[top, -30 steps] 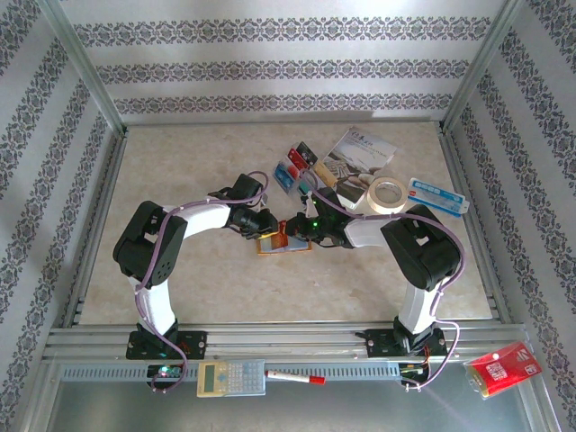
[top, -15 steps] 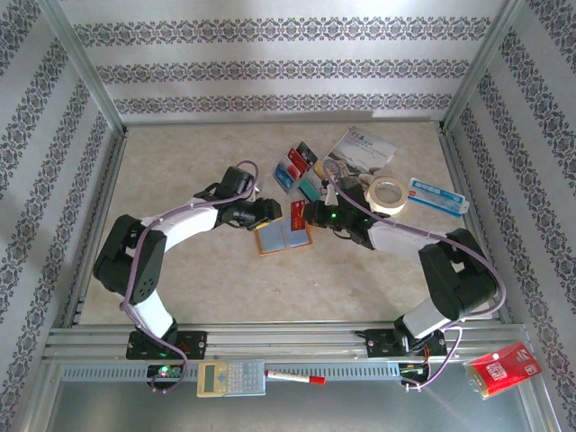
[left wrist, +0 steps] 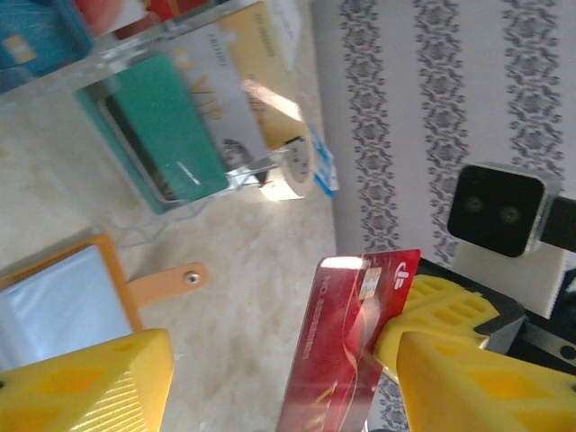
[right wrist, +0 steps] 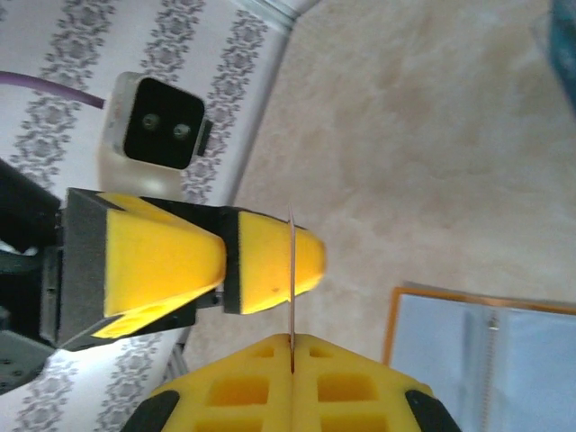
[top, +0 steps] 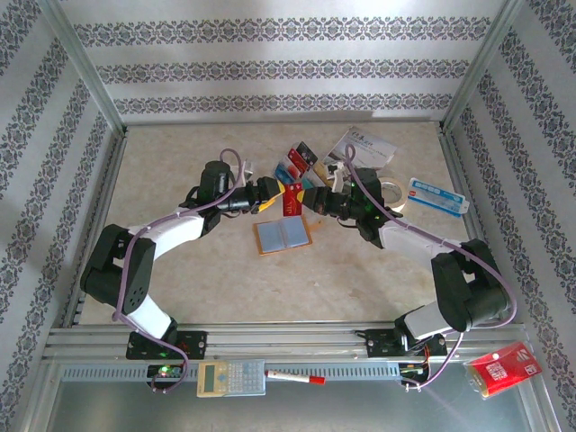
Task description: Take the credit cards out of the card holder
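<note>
the right gripper (top: 311, 200) is pinching a thin red plastic card (top: 292, 196) – its jaws are pressing tight on the card's right end. the left gripper (top: 272, 190) is holding its jaws wide, one finger on each side of the card, not squeezing it. the flat orange folding card holder (top: 282, 235) is lying open on the beige table (top: 180, 162), near of the card – other small coloured cards (top: 297, 166) are lying farther back.
</note>
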Available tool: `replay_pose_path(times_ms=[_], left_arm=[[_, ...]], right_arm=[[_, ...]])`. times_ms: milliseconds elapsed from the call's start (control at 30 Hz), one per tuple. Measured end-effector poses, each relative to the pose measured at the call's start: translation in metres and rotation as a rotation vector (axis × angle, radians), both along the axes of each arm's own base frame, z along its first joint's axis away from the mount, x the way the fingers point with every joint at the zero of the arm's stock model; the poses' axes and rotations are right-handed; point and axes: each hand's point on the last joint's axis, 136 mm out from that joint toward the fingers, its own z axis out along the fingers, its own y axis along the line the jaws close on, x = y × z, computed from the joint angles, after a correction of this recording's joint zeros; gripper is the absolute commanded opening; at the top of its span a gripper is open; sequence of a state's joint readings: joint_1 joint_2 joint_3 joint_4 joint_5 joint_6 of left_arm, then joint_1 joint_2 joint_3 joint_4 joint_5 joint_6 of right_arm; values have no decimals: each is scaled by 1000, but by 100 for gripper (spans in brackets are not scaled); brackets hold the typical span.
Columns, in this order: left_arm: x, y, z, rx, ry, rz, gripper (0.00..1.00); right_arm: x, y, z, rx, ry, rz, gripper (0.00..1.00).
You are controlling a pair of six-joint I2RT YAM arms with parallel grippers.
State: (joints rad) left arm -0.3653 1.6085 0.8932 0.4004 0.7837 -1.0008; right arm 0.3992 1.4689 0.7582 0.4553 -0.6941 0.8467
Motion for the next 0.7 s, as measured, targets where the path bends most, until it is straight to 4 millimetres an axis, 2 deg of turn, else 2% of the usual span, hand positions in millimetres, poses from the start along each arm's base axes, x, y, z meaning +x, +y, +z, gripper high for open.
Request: replay_pose_path(times_ms=[167,367,533,700], left_arm=[[-2,-5,15,-59,-30,-30,44],[-4,-10,33,-120,-70,-60,29],[-3,-11,35,-127,-67,-59,19],[-3,-11,36,-130,-76,-59,3]], right_arm=[[1,4,18,87,-5,30,0],[1,10,19,143,28,58,0],[3,10,24,173,25,65,0],[6,8,22,178,38,57,0]])
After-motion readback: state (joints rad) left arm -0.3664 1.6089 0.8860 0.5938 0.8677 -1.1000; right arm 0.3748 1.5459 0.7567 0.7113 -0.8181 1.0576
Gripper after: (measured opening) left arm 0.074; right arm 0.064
